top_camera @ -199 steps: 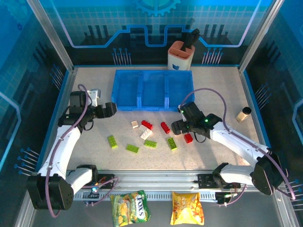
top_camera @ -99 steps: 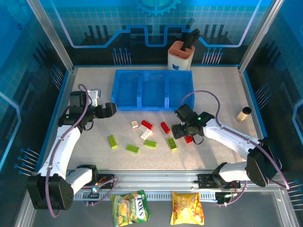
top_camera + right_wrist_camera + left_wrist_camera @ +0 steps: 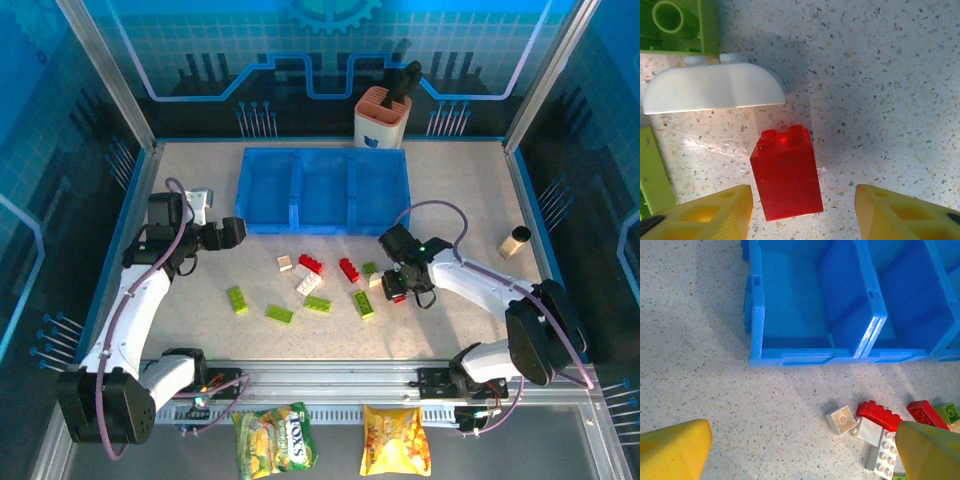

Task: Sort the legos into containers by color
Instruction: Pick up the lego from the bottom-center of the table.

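Right wrist view: right tool (image 3: 802,200), newly narrowed astride a red lego (image 3: 786,172) on the desk (image 3: 890,75) short of the containers (image 3: 320,226), not yet clamped, grasp likely next; left tool (image 3: 235,230) wide apart.

Right gripper (image 3: 399,288) shifts right and lower in frame, now straddling red brick (image 3: 786,172), jaws narrower. Small green brick (image 3: 368,268) uncovered centre-right.

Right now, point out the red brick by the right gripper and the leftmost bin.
Red brick (image 3: 786,175): right wrist view, centre of its broad face.
Leftmost bin (image 3: 790,300): left wrist view, bare floor.
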{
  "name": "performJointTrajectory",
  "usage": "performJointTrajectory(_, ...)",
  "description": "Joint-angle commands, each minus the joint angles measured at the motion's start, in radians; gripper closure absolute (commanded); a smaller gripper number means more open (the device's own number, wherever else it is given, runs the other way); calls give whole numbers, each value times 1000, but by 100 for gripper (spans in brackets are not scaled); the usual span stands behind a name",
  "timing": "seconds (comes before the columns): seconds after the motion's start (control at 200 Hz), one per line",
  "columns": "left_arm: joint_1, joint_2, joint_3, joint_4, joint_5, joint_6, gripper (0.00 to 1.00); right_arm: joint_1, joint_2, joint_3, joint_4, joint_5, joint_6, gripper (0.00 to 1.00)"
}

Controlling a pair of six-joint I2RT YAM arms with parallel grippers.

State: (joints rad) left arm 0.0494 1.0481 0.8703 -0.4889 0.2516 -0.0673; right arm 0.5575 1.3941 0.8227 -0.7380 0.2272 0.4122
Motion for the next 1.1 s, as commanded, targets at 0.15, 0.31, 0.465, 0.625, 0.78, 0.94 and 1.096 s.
performJointTrajectory(0.15,-3,-1,-8,18,-7,35,5,-19,62,1,5,-46,-21,49)
performJointTrajectory(0.31,-3,1,-10,18,-8,37,5,-19,87,11,3,-54,-25,53)
performJointTrajectory(0.465,-3,2,-10,18,-9,40,5,-19,92,15,-3,-50,-30,56)
performJointTrajectory(0.625,-3,1,-8,15,-14,40,6,-19,88,15,-5,-51,-32,61)
performJointTrajectory(0.78,-3,1,-9,14,-11,38,6,-19,85,34,-23,-41,-33,65)
performJointTrajectory(0.94,-2,-14,-9,14,-30,43,6,-18,64,51,-50,-39,-30,68)
performJointTrajectory(1.096,-3,-24,-15,19,-30,44,6,-19,43,121,-93,-29,-36,70)
